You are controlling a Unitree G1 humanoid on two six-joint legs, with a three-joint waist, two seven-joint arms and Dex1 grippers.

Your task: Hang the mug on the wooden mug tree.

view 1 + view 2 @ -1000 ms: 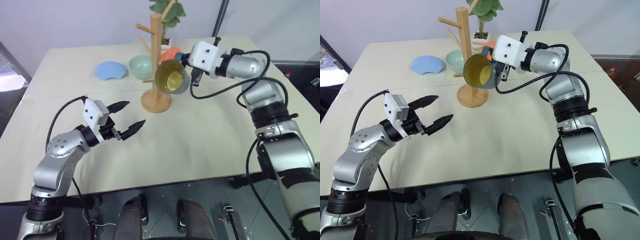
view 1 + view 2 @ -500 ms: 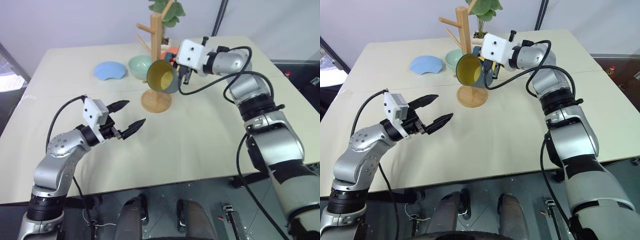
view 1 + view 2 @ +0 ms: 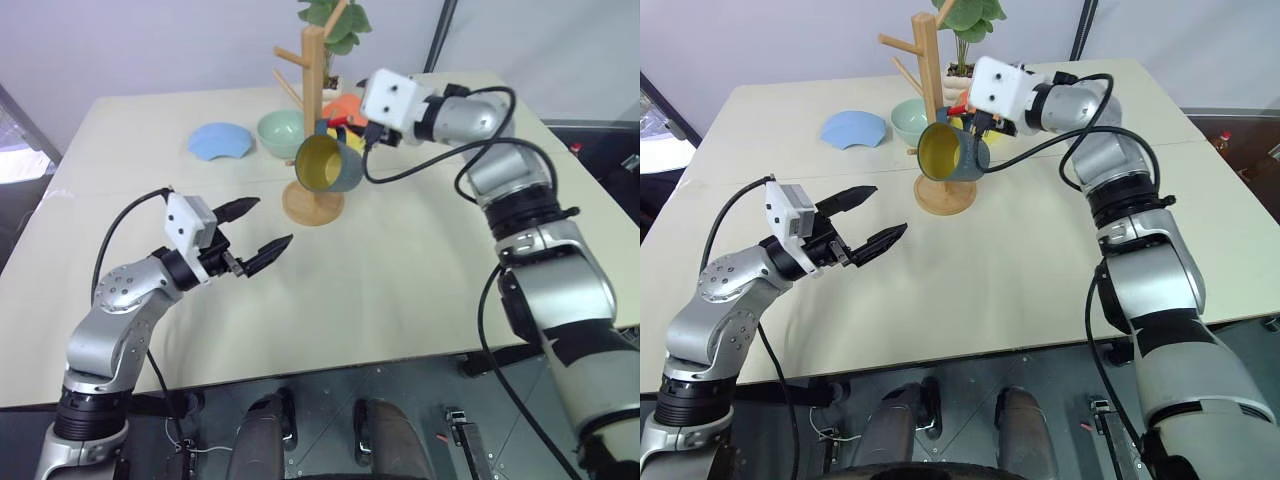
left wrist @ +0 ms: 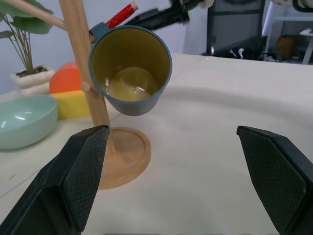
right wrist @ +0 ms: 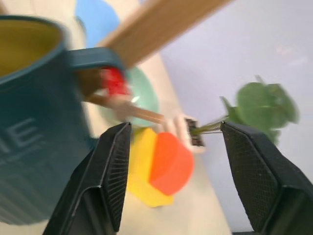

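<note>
The dark teal mug (image 3: 326, 164) with a yellow inside hangs by its handle (image 5: 93, 58) on a peg of the wooden mug tree (image 3: 313, 90), tilted so its mouth faces me. The tree's round base (image 3: 312, 205) rests on the table. My right gripper (image 3: 357, 128) is open just behind the handle at peg height, its fingers (image 5: 113, 181) wide apart with nothing between them. Nearer me and lower to the left, my left gripper (image 3: 266, 225) is open and empty, pointing toward the tree.
Behind the tree are a pale green bowl (image 3: 282, 132), a blue plate (image 3: 221, 141), orange and yellow blocks (image 3: 345, 108) and a potted plant (image 3: 335, 25). The cream table (image 3: 400, 270) stretches toward me in front of the tree.
My right gripper has opened and let go of the mug, which now hangs from the peg a little lower. The left arm has stayed still.
</note>
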